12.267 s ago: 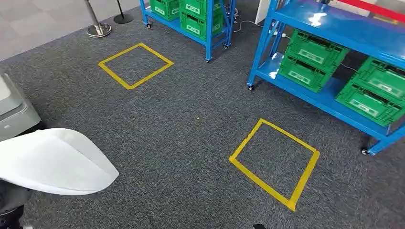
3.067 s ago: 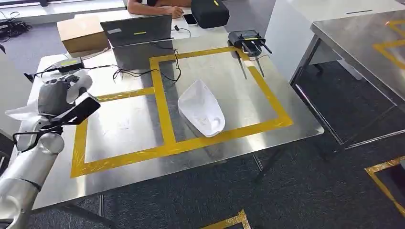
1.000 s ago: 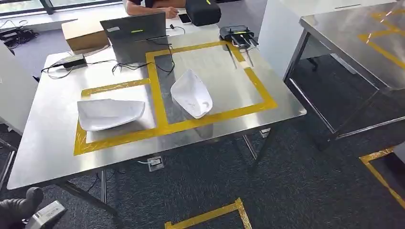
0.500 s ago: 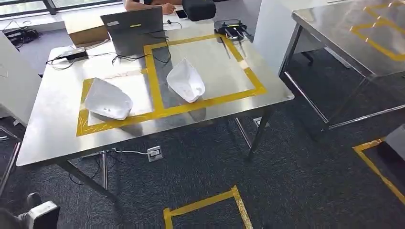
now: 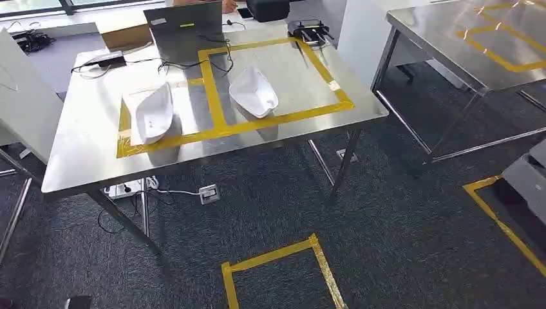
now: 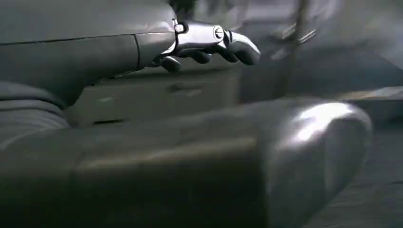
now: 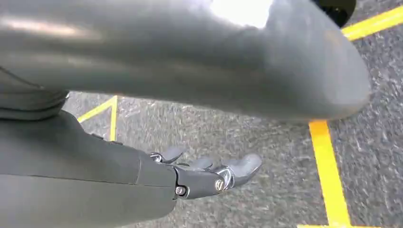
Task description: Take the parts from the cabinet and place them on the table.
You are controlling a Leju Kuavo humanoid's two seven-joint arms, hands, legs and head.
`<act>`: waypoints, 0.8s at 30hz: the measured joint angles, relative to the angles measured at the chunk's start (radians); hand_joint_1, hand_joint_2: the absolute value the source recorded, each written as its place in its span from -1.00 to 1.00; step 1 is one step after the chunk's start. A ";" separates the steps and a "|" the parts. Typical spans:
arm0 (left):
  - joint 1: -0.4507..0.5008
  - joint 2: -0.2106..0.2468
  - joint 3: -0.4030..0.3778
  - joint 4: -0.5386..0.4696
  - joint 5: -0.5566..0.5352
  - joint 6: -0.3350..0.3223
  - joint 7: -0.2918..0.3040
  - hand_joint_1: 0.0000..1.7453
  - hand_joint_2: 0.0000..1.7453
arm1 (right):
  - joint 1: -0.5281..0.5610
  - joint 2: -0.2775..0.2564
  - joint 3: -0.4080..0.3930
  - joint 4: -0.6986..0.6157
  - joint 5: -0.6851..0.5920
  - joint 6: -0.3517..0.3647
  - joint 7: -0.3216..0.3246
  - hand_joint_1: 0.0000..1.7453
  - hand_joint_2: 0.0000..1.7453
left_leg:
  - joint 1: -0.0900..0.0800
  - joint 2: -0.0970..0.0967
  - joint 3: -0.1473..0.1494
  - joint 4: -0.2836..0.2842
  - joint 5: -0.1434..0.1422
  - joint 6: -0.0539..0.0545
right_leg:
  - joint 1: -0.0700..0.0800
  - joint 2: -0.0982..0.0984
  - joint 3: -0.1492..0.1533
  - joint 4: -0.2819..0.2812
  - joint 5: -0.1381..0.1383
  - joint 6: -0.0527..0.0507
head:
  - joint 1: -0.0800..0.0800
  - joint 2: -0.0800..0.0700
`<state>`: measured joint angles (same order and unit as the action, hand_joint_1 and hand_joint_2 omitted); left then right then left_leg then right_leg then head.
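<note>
Two white parts sit on the shiny desk (image 5: pixel 84 154), one (image 5: pixel 153 117) in the left yellow box, one (image 5: pixel 254 92) in the right. The left hand (image 6: pixel 209 45) and right hand (image 7: pixel 204 173) hold nothing, fingers loose.

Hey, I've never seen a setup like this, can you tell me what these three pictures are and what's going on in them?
They come from one humanoid robot. The wide picture is its head camera, looking down at a steel table marked with yellow tape. Two white parts lie on it, one in each taped box: the left part and the right part. At the far edge sit a laptop and cables. The other two pictures are from cameras at the wrists, so they look turned. One shows the left hand, the other the right hand above grey carpet. Both hands hold nothing, fingers loosely apart. The big grey shapes are each hand's thumb, close to the lens.
</note>
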<state>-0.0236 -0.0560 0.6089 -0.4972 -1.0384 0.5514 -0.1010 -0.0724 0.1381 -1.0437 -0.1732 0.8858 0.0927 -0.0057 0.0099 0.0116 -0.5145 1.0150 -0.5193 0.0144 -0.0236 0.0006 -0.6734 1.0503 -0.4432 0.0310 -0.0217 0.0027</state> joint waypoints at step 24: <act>-0.082 -0.027 0.066 0.292 -0.126 -0.376 0.125 -1.00 -1.00 | 0.001 -0.075 0.011 -0.004 0.104 -0.027 0.047 -1.00 -1.00 | 0.017 -0.009 -0.041 0.178 0.021 -0.072 | 0.013 -0.021 0.041 -0.045 0.036 -0.049 | 0.003 0.000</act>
<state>-0.1055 -0.0832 0.6745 -0.2053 -1.1649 0.1751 0.0244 -0.0718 0.0633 -1.0330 -0.1770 0.9899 0.0656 0.0416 0.0264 0.0027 -0.5555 1.1933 -0.4981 -0.0572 -0.0109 -0.0202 -0.6327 1.0051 -0.4071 -0.0183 -0.0187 0.0027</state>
